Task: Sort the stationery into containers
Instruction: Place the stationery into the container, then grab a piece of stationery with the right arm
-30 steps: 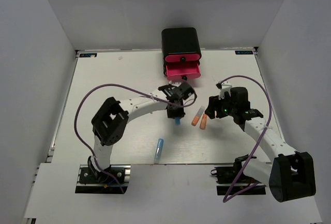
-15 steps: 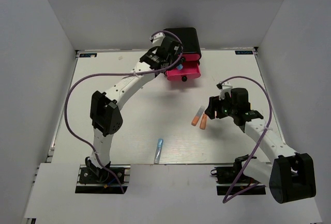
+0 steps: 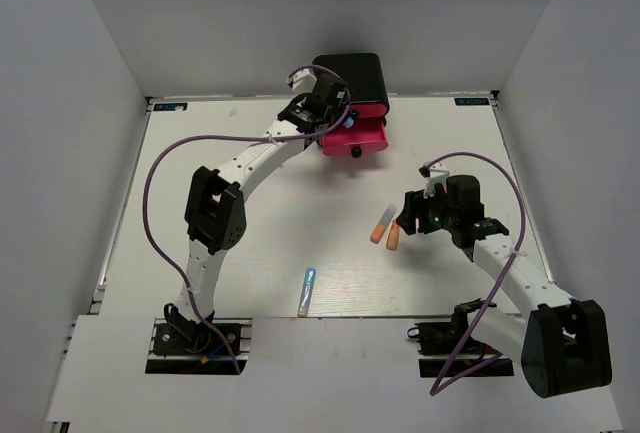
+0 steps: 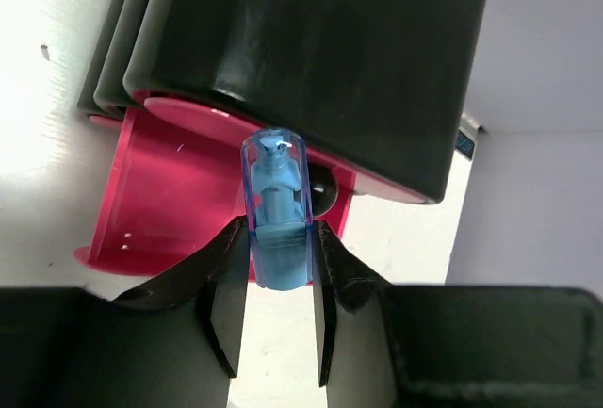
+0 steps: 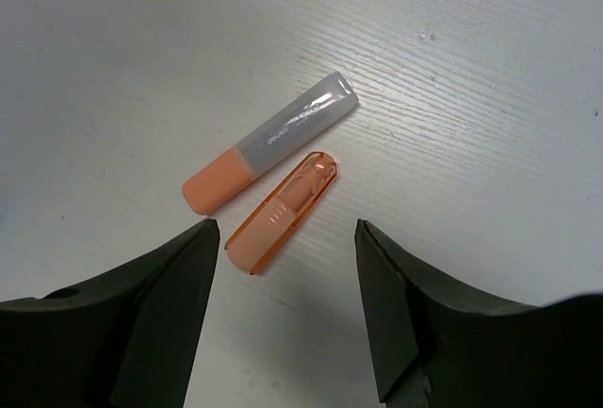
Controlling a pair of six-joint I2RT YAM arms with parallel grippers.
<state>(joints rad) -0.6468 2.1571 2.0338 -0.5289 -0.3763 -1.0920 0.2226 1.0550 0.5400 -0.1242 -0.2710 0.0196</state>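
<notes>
Left gripper (image 4: 278, 255) clamped on blue marker (image 4: 273, 191) at open pink drawer (image 4: 160, 196).
Right gripper (image 5: 283, 231) fingers apart over orange marker (image 5: 273, 154); barrel print illegible.

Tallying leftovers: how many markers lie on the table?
3: grey-tipped orange marker and clear orange marker beside the right gripper; light blue marker near the front edge; drawers may hide more.

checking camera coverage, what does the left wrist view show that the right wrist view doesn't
Left wrist only: the left claw shut on a short blue marker, at the open pink drawer of the black cabinet. Right wrist only: the right claw, open, above a grey-ended orange marker and a clear orange marker lying side by side. Both: the white table.
</notes>
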